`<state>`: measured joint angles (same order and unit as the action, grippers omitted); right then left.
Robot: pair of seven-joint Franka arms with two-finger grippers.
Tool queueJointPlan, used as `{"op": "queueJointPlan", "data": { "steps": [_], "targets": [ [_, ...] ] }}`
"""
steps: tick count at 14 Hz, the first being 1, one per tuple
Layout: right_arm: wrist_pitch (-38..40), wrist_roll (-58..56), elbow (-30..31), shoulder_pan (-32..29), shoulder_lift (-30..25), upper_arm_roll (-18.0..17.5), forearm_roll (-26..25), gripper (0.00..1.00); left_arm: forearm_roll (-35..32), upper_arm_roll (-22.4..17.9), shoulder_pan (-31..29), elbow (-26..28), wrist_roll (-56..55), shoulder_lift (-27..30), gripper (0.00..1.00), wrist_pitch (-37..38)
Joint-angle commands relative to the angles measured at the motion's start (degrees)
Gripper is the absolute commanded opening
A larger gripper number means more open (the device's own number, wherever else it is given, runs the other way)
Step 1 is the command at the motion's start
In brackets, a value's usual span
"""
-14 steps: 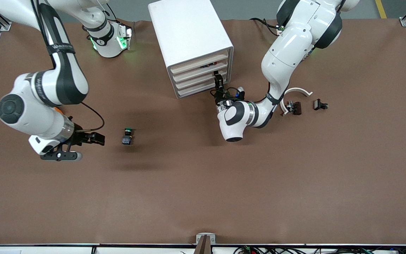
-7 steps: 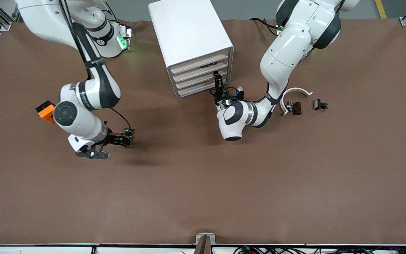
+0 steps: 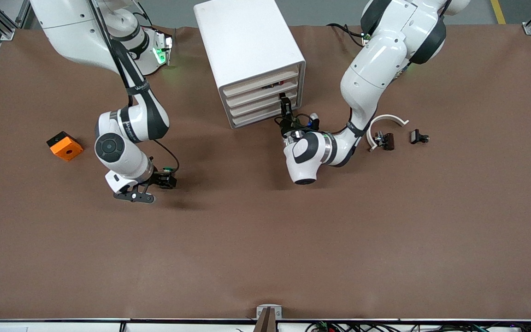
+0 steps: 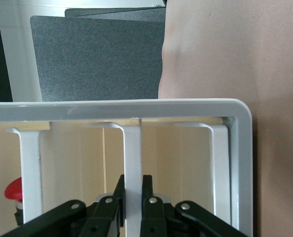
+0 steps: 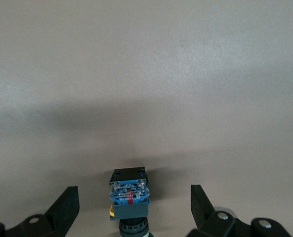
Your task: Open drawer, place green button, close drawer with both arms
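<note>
The button (image 5: 130, 202), with its dark grey-blue body and a green cap, lies on the brown table; in the front view only its green cap (image 3: 168, 169) shows. My right gripper (image 3: 166, 180) is low over it and open, one finger on each side of the button and apart from it, as the right wrist view (image 5: 134, 200) shows. My left gripper (image 3: 286, 108) is at the front of the white cabinet (image 3: 247, 46). It is shut on the white front lip of a lower drawer (image 4: 132, 148). All four drawers look pushed in.
An orange cube (image 3: 64, 145) lies toward the right arm's end of the table. A white curved strip (image 3: 387, 119) and small black parts (image 3: 384, 139) lie toward the left arm's end. A red item (image 4: 13, 190) shows inside another drawer.
My right arm has swung from beside the orange cube to the button, and its open fingers now flank it. The left arm has stayed at the drawer front.
</note>
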<state>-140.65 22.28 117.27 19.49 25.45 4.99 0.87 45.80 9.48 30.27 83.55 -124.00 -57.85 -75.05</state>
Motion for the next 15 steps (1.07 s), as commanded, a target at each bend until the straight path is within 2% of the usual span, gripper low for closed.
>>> {"op": "queueJointPlan", "data": {
  "steps": [1,4,8,15],
  "targets": [
    [-0.7,1.9,0.5,-0.3,0.6,-0.2,-1.0,1.0,-0.7,-0.3,-0.7,-1.3,-0.3,-0.8,0.03,0.6],
    [-1.3,2.0,0.5,-0.3,1.3,-0.2,-0.5,1.0,-0.7,-0.5,-3.0,-3.8,-0.2,-0.9,0.02,0.5],
    [-2.5,2.1,1.0,-0.4,2.1,-0.2,-0.3,1.0,-0.7,-2.7,-5.1,-6.9,0.2,-1.6,0.03,0.4],
    [-2.8,2.1,1.0,-0.2,3.2,-0.2,-0.2,1.0,-0.7,-5.6,-7.8,-7.4,0.7,-1.6,0.03,0.4]
  ]
}}
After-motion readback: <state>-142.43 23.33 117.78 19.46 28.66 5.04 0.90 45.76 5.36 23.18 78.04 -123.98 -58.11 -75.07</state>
